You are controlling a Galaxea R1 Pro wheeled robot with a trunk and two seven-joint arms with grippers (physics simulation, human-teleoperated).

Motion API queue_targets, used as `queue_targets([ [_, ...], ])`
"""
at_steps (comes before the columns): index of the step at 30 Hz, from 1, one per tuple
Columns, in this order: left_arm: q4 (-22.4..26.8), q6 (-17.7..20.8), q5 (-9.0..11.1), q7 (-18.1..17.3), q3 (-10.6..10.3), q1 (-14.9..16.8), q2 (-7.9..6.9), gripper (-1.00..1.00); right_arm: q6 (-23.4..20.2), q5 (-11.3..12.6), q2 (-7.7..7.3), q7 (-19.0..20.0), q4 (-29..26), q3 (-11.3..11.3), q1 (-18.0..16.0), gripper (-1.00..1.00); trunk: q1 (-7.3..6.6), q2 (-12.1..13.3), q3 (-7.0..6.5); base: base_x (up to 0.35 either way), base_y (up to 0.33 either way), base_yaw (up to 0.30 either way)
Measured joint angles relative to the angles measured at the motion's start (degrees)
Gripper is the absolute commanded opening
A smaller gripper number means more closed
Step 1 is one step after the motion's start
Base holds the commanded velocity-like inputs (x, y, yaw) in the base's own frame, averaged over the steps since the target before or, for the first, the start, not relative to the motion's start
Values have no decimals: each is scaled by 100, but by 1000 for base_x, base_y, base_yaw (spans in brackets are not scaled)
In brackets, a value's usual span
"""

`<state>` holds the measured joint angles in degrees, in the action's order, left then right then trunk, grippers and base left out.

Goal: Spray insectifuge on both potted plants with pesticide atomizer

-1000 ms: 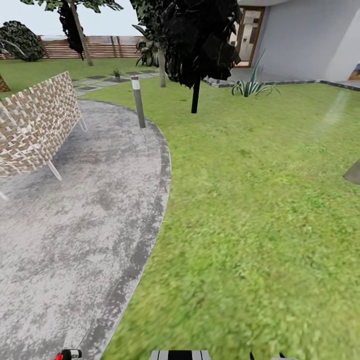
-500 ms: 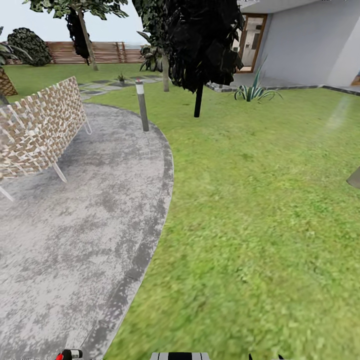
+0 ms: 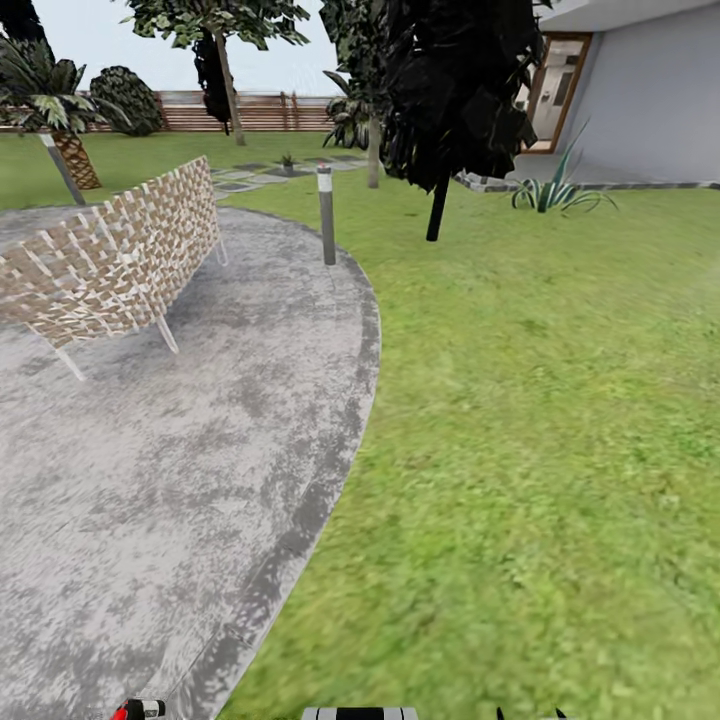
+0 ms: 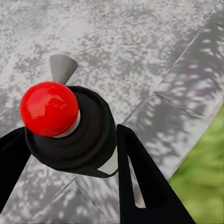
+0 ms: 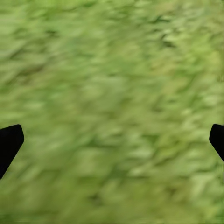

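Two dark fingers of left hand [image 4: 70, 154] clamped around pesticide atomizer [image 4: 70, 126], right hand [image 5: 112, 140] spread wide above lawn [image 5: 112, 70]

Under our right gripper [image 5: 112, 140] lies only open grass [image 5: 112, 93]. Our left gripper [image 4: 70, 154] is filled by a bottle [image 4: 70, 130], with bare paving [image 4: 140, 56] below. Far ahead stand a woven bench [image 3: 110, 260], a post [image 3: 326, 214] and a dark tree [image 3: 450, 90].

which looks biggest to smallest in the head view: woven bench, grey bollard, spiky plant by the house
1. woven bench, clearly largest, though it is also nearest the camera
2. and 3. grey bollard and spiky plant look about alike in extent; distance differs, so I leave them unranked.
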<state>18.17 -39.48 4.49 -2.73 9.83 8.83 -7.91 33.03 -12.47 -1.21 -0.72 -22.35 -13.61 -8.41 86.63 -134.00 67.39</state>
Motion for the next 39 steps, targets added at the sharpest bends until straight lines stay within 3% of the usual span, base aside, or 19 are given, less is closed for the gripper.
queue_targets([
  [30, 0, 18, 20, 8, 31, 0, 0, -100, 0, -2, -5, 6, -5, 3, 1, 100, 0, 0, -175, 0, 0, 223],
  [39, 0, 9, 29, 8, 32, 0, 0, -100, 1, -2, -4, 6, -5, 6, 3, 100, -3, 0, -228, 253, 0, 221],
])
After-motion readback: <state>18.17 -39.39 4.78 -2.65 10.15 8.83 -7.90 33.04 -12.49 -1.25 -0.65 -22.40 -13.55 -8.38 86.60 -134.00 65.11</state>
